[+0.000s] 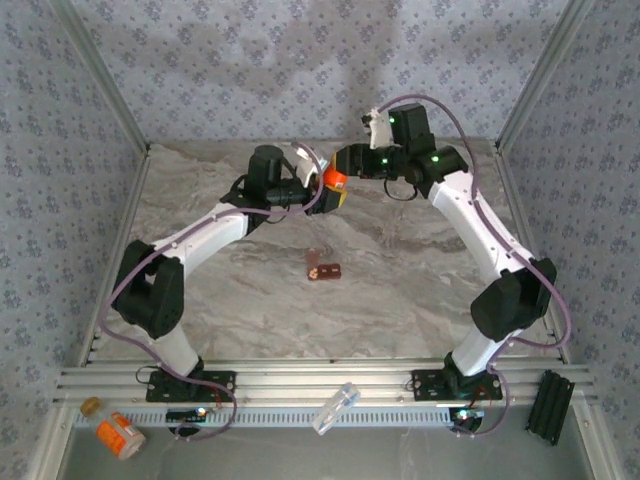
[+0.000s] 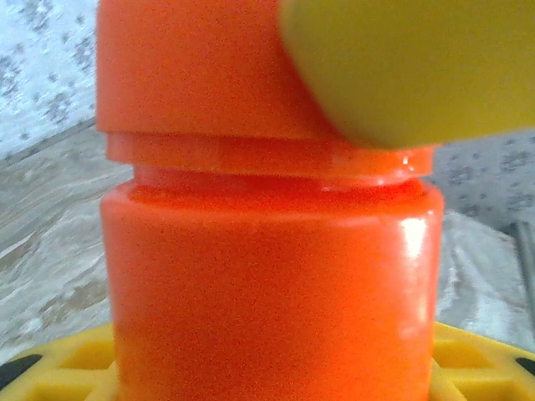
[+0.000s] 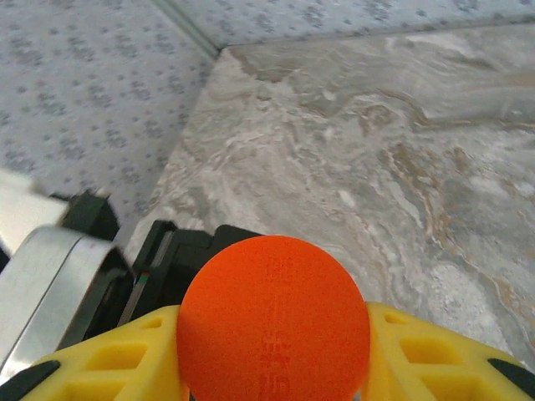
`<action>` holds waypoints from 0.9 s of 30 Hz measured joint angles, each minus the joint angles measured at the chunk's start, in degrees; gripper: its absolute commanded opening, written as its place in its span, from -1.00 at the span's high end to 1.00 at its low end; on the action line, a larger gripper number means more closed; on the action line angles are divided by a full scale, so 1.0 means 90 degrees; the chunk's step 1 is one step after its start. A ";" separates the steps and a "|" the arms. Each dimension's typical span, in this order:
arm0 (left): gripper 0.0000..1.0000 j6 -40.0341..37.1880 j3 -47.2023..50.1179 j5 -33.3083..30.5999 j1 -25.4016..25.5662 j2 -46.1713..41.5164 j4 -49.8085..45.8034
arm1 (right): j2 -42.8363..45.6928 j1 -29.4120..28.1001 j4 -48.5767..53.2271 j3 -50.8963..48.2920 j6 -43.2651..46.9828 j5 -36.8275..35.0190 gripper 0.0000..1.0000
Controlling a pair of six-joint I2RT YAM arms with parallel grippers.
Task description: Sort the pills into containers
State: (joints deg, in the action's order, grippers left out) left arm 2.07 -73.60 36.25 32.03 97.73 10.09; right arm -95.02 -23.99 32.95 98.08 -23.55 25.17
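Containers (image 1: 323,268) for the pills, a small dark red-brown box, lay near the middle of the table (image 1: 420,290), well apart from both grippers. Its compartments were too small to make out, so I could not tell what was in them.

The table had a marbled grey-and-beige top with a matt look. Walls (image 1: 300,60) papered in pale blue-grey with a small repeating floral print closed it in at the far side, left and right, with metal posts at the corners. A ribbed aluminium rail (image 1: 300,385) ran along the near edge under the arm bases.

At the far centre the two arms met over an orange bottle (image 2: 267,276) of glossy, opaque plastic, round and squat; its contents were hidden. The left gripper (image 2: 267,372) stood about half open, its yellow lattice fingers (image 2: 67,368) on either side of the bottle's body, holding it. The right gripper (image 3: 273,359) had closed its yellow fingers (image 3: 435,359) on the round orange cap (image 2: 192,67), one smooth pad pressed on the cap's side.

On the near ledge lay a tan-capped bottle with an orange label (image 1: 120,436) at the left, a clear plastic tube (image 1: 335,408) tilted near the middle, and a black ribbed block (image 1: 550,405) at the right.
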 measured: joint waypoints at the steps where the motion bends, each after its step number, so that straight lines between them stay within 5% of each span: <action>1: 1.00 -0.0041 0.0051 -0.0219 0.0049 0.0000 0.0007 | 0.0000 -0.0058 -0.0046 -0.0058 -0.0170 -0.0192 0.11; 12: 1.00 -0.0109 0.0316 -0.1158 0.0219 -0.0041 0.0505 | 0.0005 -0.0350 -0.0284 -0.0153 -0.0862 -0.1154 0.01; 17: 1.00 -0.0061 0.0325 -0.1112 0.0248 -0.0075 0.0828 | 0.0100 -0.0153 -0.0328 -0.0168 -0.0925 -0.0884 -0.44; 27: 1.00 -0.0051 0.0325 -0.0760 0.0272 -0.0146 0.1282 | 0.0877 0.0610 -0.0665 -0.0508 -0.0928 0.0024 -0.79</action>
State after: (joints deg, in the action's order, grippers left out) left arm 1.61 -70.67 29.41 34.48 96.42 21.63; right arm -87.13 -18.50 26.96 93.51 -31.90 25.39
